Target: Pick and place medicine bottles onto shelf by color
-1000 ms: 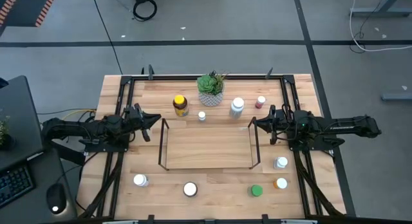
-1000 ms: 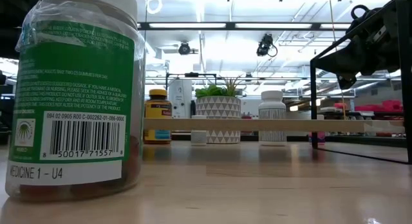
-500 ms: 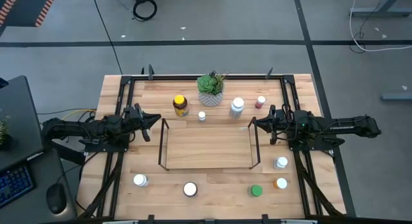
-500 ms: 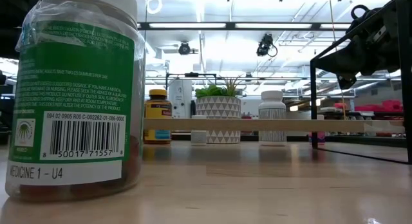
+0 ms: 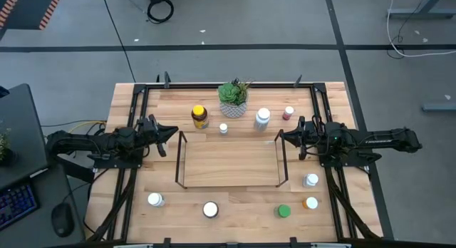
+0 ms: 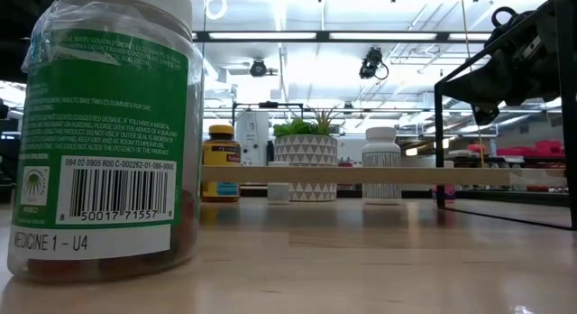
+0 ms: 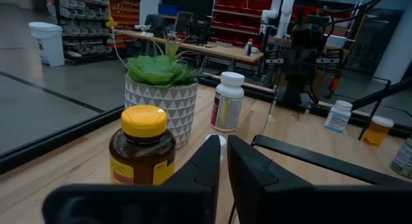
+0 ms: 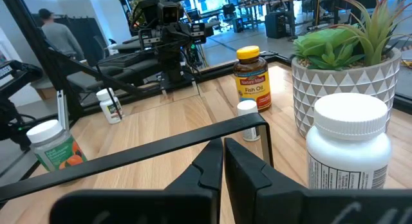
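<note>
The shelf (image 5: 228,162), a black wire rack with a wooden floor, stands mid-table with nothing on it. Behind it stand an amber yellow-capped bottle (image 5: 200,117), a small white one (image 5: 223,128), a larger white one (image 5: 262,119) and a pinkish one (image 5: 288,113). Near the front stand two white bottles (image 5: 154,199) (image 5: 210,209), a green-capped one (image 5: 283,211), an orange-capped one (image 5: 311,203) and one more white one (image 5: 311,180). My left gripper (image 5: 171,132) hovers shut, level, left of the shelf. My right gripper (image 5: 281,136) hovers shut, level, at the shelf's right end.
A potted green plant (image 5: 233,95) in a white patterned pot stands at the far middle, between the amber bottle and the larger white one. Black frame rails (image 5: 135,112) run along the table's left, right and far sides. A green-labelled bottle (image 6: 108,133) fills the low view's left.
</note>
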